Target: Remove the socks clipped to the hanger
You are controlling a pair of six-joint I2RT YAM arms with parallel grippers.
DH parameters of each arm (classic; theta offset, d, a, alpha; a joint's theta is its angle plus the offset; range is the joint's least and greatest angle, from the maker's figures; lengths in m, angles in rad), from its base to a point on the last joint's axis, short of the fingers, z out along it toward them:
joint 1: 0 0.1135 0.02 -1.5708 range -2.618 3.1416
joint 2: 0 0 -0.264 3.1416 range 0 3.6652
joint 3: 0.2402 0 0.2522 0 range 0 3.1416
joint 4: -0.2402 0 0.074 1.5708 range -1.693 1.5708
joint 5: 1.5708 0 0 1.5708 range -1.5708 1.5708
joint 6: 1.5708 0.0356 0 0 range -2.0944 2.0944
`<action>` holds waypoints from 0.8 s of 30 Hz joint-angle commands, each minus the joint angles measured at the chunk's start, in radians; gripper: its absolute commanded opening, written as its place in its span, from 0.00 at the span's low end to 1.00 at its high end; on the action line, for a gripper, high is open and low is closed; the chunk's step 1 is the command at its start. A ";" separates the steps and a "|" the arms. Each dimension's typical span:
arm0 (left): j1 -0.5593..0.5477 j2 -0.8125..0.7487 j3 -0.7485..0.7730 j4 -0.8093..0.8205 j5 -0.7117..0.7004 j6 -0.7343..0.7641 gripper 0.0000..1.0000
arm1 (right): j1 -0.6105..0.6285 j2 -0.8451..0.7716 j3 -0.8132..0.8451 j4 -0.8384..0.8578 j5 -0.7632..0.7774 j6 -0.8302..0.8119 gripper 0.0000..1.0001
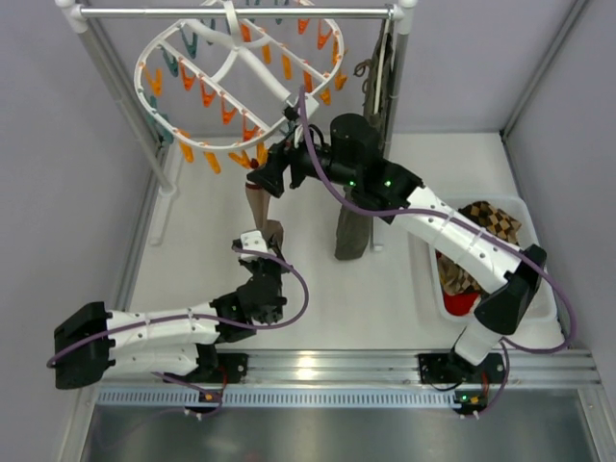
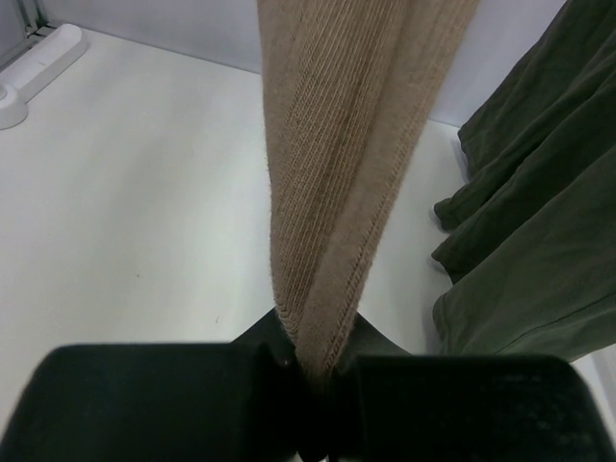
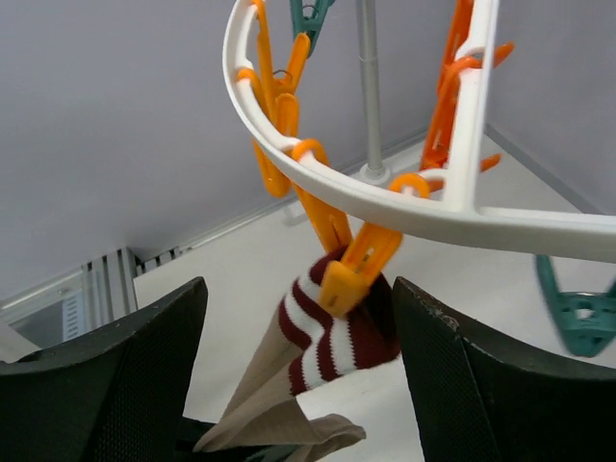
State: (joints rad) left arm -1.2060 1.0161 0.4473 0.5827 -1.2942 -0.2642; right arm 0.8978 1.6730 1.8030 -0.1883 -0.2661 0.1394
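- White table (image 1: 192, 260), grey walls all round, both arms bolted at the near edge.
- The left gripper (image 2: 313, 385) is clenched on the bottom end of a tan-brown sock (image 2: 337, 144), and the ribbed fabric runs straight up from between its fingers.
- Near the right edge, a white bin (image 1: 539, 289) holds argyle socks (image 1: 496, 223) plus something red.
- An olive garment (image 2: 539, 241) hangs just beside the tan one.
- Further up, the right gripper (image 3: 298, 289) is spread wide, one finger on each side of the sock's red-and-white striped cuff (image 3: 332, 346). Can't tell if it's touching.
- That cuff is pinched in an orange clip (image 3: 351, 269) under the rim of the hanger (image 3: 385, 207), so this sock is very much on there.
- At the back, the hanger sits tilted under the metal rail (image 1: 241, 12), with orange and teal clips dangling.
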 commanded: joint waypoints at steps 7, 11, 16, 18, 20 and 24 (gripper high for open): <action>-0.006 -0.068 -0.001 -0.095 0.064 -0.107 0.00 | -0.051 -0.116 -0.074 0.151 -0.088 0.060 0.82; -0.006 -0.112 -0.010 -0.147 0.139 -0.145 0.00 | -0.057 -0.085 -0.058 0.170 -0.176 0.069 0.78; -0.006 -0.183 -0.027 -0.199 0.194 -0.211 0.00 | -0.062 -0.033 -0.031 0.206 -0.248 0.088 0.70; -0.006 -0.208 -0.025 -0.236 0.196 -0.230 0.00 | -0.065 -0.019 -0.024 0.222 -0.255 0.091 0.67; -0.006 -0.221 -0.022 -0.259 0.193 -0.239 0.00 | -0.066 -0.009 -0.005 0.228 -0.266 0.097 0.66; -0.006 -0.234 -0.018 -0.287 0.202 -0.247 0.00 | -0.065 0.030 0.022 0.259 -0.285 0.100 0.65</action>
State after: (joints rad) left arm -1.2064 0.7952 0.4278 0.3313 -1.1130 -0.4789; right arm 0.8448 1.6867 1.7596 -0.0353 -0.5064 0.2306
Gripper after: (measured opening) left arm 0.026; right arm 0.654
